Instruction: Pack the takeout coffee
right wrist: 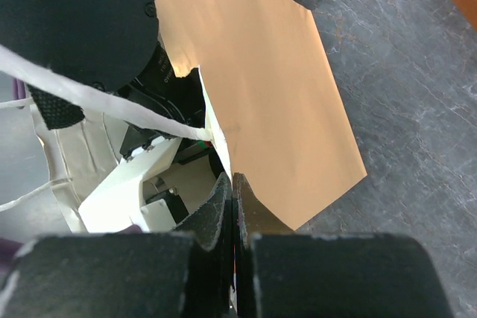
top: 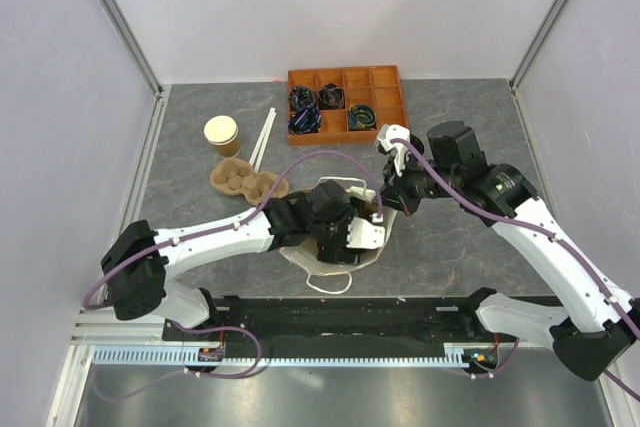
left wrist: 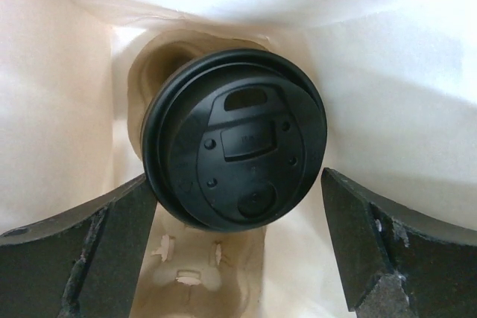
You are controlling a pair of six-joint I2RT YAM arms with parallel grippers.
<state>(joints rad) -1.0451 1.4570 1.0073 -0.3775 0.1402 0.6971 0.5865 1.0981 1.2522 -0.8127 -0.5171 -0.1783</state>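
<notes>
Hovering inside the white paper bag (left wrist: pixel 402 72), the left claw (left wrist: pixel 237 184) has its jaws apart and holds nothing. The takeout coffee (left wrist: pixel 242 147) sits directly between and just ahead of the fingers (left wrist: pixel 97 247), seen lid-on, resting in a pulp carrier (left wrist: pixel 186 277) below the claw at the bag's bottom. One finger, on the left of the wrist view, appears to touch or all but touch the lid rim (left wrist: pixel 151 158); the other is clear of it. Right claw (right wrist: pixel 233 202): jaws together, clamped on the bag's upper edge, holding the mouth open. Judged risks:

1. If the left claw backs out off-axis, the close finger could snag the rim, tipping the cup out of its pocket or loosening the lid. Cause: no clearance on that side.
2. Whether the cup is fully seated cannot be told; a half-seated cup would topple at a slight nudge.
3. If the right claw lets go before the left arm is out, the paper wall could fold onto the wrist and drag the bag up.
</notes>
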